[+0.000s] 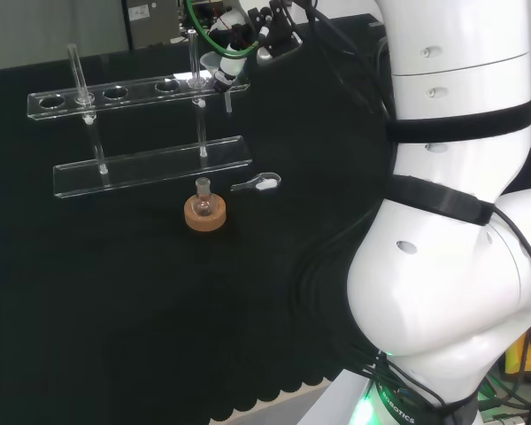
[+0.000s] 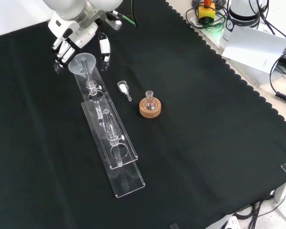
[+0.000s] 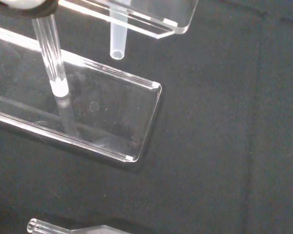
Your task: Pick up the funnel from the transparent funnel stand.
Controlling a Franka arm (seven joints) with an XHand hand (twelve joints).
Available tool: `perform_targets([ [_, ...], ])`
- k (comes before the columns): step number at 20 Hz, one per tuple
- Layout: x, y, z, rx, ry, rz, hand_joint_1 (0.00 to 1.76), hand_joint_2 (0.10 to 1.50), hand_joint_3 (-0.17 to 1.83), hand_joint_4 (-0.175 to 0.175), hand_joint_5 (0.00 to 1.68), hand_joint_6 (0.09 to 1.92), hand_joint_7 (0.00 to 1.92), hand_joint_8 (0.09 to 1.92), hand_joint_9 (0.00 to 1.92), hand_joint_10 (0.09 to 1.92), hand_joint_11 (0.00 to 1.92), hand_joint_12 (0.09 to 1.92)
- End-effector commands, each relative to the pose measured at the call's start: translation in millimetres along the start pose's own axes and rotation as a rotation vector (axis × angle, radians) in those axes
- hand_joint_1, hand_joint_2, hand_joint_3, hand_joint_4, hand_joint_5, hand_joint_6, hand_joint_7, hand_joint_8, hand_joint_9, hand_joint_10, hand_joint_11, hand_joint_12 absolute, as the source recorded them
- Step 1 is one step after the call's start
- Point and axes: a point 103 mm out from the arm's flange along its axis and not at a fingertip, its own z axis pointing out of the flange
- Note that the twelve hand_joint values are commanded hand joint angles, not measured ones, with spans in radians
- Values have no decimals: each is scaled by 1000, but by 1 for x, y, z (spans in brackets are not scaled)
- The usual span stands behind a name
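The funnel (image 2: 82, 63) sits in the end hole of the clear stand (image 2: 115, 157), at the stand's far end in the front view and its right end in the head view. Its cone rests on the upper shelf and its stem hangs down through the hole; the wrist view shows that stem (image 3: 118, 36) poking out below the shelf, with its open tip above the base plate.

The hand (image 2: 69, 40) is at the funnel. In the front view its fingers (image 2: 62, 50) reach down on the left of the cone and the thumb (image 2: 104, 47) stands to the right of it, so the cone lies between them. Whether they touch the funnel cannot be told. The fingers are only slightly bent, the hand unclenched and holding nothing that shows.

One of the stand's thin posts (image 1: 200, 106) rises just beside the funnel, close by the hand in the head view. The other holes in the shelf hold nothing visible.

On the cloth (image 2: 205, 143) beside the stand lies a small clear scoop (image 2: 124, 88), and near it a little flask (image 2: 149, 101) stands upright in a cork ring (image 2: 150, 109). Both are well apart from the hand.
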Motion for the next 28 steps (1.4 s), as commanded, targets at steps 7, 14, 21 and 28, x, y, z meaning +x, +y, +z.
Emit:
perform_targets([
  [7, 2, 1, -3, -32, -22, 12, 690, 678, 423, -50, 445, 94, 452, 825, 697, 694, 177, 1381],
  [14, 2, -5, -16, -92, -63, 42, 722, 697, 441, -54, 505, 115, 519, 897, 766, 715, 220, 1361],
  [21, -6, -22, -34, -126, -84, 56, 739, 695, 454, -55, 516, 126, 529, 928, 778, 726, 239, 1345],
  [28, -14, -62, -65, -170, -102, 107, 744, 693, 459, -56, 519, 132, 512, 930, 781, 731, 245, 1344],
])
